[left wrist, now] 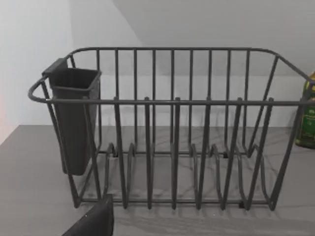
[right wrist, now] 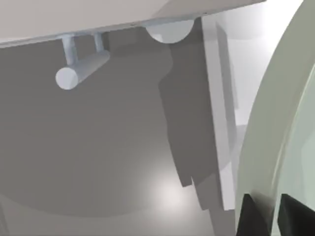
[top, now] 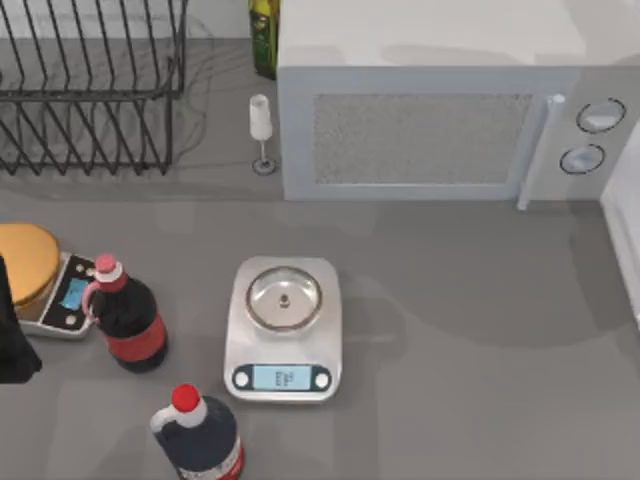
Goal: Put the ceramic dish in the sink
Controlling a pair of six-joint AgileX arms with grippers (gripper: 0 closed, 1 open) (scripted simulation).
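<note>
- The right gripper [right wrist: 273,216] shows in the right wrist view as two dark fingertips [right wrist: 251,216] set against the curved pale edge of the ceramic dish [right wrist: 275,123]; they appear to be pinching the dish's rim, though the contact sits at the picture's edge, so I judge it a grip rather than see it plainly.
- The dish is held up in the air close to the wrist camera, tilted, its pale green rim sweeping across that view.
- Just beyond the dish runs the straight white rim of the sink [right wrist: 216,98], which also shows at the right edge of the top view [top: 622,250]; the dish looks near it but not yet lowered in.
- Farther off are the microwave [top: 430,130], its handle [right wrist: 81,69] and a round knob [right wrist: 170,30], close to the sink's rim.
- The left gripper [left wrist: 91,221] is parked at the table's left, facing the wire dish rack [left wrist: 172,132]; whether its jaws are open or closed cannot be told.
- On the table stand the kitchen scale [top: 283,330] and two dark bottles [top: 128,315], well apart from the dish.
- Risks: a thin edge grip on a wide plate could let it pivot or slip; releasing early could drop it on the white rim rather than inside; a swing could clip the microwave handle.
</note>
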